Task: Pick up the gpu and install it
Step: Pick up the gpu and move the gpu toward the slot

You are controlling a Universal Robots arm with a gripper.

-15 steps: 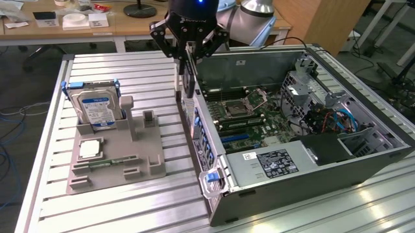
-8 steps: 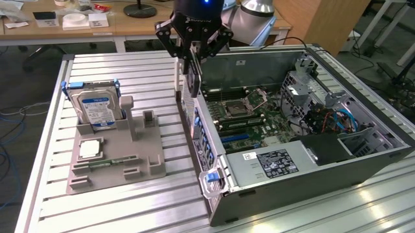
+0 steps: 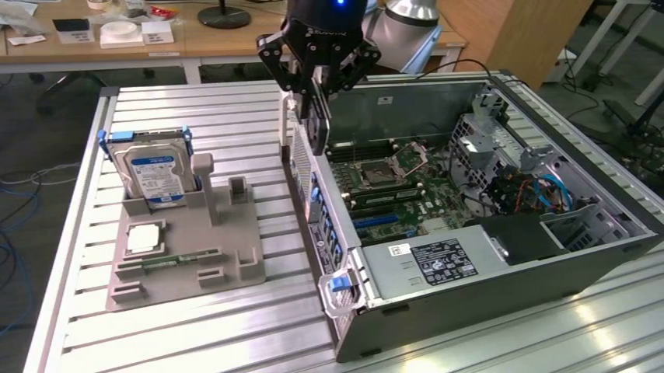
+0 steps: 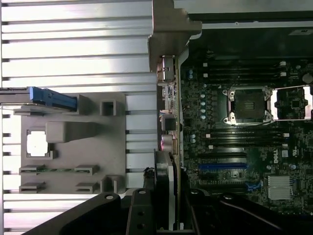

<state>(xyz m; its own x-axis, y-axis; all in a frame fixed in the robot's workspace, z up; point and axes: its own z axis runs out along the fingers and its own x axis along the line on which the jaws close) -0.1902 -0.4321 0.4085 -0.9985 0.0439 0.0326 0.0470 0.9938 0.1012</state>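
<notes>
Count: we see one gripper [image 3: 316, 92], one gpu [image 3: 319, 128], one open computer case [image 3: 498, 289] and one grey holder [image 3: 239, 268]. The holder carries one hard drive [image 3: 155, 171], one processor chip [image 3: 145, 239] and one memory stick [image 3: 186, 256].
Hand: partly closed, its fingers [image 4: 142, 210] clamp the gpu's two faces; the card hangs edge-down.
Gpu place: in the air, right over the case's rear wall.
Edges and room: the case lies on its side, open upward; we see free air between the card and the motherboard [image 3: 405, 179].
Slots: the blue ones [image 3: 379, 220] sit inside the case, near its rear wall.
Around: the power supply [image 3: 436, 260] fills one end of the case, with cables [image 3: 539, 194] along its far side. The holder sits outside the rear wall, apart from it.
</notes>
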